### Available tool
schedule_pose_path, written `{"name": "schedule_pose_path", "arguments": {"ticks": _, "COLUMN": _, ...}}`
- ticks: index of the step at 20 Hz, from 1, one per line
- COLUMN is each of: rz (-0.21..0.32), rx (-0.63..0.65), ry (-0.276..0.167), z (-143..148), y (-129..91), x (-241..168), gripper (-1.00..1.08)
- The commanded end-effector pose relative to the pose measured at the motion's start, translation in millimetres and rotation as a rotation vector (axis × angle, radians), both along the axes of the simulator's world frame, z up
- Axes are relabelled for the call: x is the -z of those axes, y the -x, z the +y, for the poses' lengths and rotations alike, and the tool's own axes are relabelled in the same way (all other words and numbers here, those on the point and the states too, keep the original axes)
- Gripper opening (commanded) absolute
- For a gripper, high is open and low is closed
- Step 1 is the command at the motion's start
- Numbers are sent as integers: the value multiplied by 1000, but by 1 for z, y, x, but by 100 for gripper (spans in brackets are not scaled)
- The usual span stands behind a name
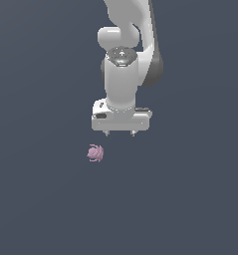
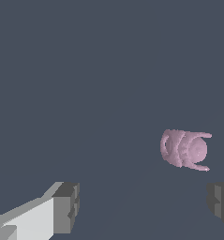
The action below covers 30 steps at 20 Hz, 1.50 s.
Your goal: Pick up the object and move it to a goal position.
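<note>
Background: flat, dark slate-blue field [image 1: 36, 209] filling both views, unmarked and featureless; whether tabletop or floor cannot be told.

Arm: white Franka arm [image 1: 123, 74], entering from the upper edge of the exterior view, glossy segments stacked above a grey-capped joint, wrist pointed straight down.

End effector: white block with two short fingers [image 1: 120, 133], seen small in the exterior view as two dark tips under the hand body. Spread wide, nothing between the tips, touching nothing. In the wrist view, one grey-padded finger [image 2: 65, 207] on a white base at one side and the other grey pad [image 2: 220, 202] cut by the frame edge at the other, a broad bare gap between them.

Object: tiny pale pink-mauve lump [image 1: 95, 153], roundish, ribbed and bumpy, with small stubby projections visible in the wrist view [image 2: 184, 149]. Below the end effector and off toward the exterior view's left, just outside the line of the nearer fingertip, apart from both fingers. Much smaller than the end effector. Lying alone on the dark field, not gripped.
</note>
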<state>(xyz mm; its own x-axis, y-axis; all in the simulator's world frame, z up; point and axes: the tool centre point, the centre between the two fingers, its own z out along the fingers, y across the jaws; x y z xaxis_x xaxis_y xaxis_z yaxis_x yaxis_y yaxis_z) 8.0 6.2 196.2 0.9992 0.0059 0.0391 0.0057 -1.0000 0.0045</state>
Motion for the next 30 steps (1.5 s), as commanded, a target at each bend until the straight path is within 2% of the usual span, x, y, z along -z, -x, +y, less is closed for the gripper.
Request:
{"name": "schedule_pose_path", "arguments": {"ticks": 1, "rz": 0, "rx": 0, "ry": 0, "z": 0, "y": 0, "x": 0, "gripper": 100}}
{"name": "schedule_pose_path", "arguments": {"ticks": 11, "rz": -34, "rx": -24, "ry": -9, "z": 2, "y": -8, "x": -26, "gripper": 100}}
{"name": "schedule_pose_path", "arguments": {"ticks": 17, "rz": -29, "rx": -16, "ry": -9, "z": -4, "y": -9, "x": -19, "gripper": 100}}
{"name": "schedule_pose_path", "arguments": {"ticks": 22, "rz": -16, "rx": 11, "ry": -10, "z": -26, "y": -11, "x": 5, "gripper": 100}}
{"name": "schedule_pose_path", "arguments": {"ticks": 30, "rz": 20, "rx": 82, "ry": -8, "z": -86, "y": -8, "x": 70, "gripper": 100}}
